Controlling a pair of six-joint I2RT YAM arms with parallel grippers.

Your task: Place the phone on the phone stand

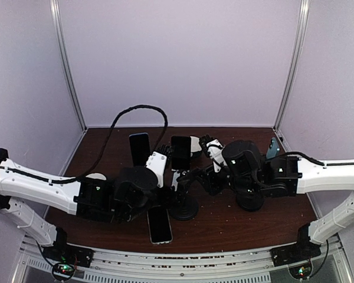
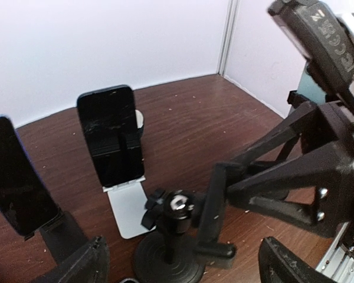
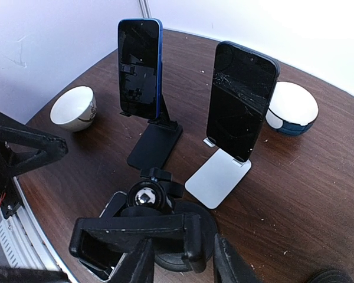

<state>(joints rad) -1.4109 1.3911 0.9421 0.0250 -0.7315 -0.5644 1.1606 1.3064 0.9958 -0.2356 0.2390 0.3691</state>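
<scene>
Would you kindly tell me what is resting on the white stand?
A dark phone with a cracked screen leans on the white stand; the phone covers the stand's upright back.

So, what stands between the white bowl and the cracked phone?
The blue phone on its black stand, seen in the right wrist view.

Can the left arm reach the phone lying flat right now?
Probably, after backing up: the left gripper is open but points past it at the clamp stand; the flat phone lies partly under that arm.
</scene>
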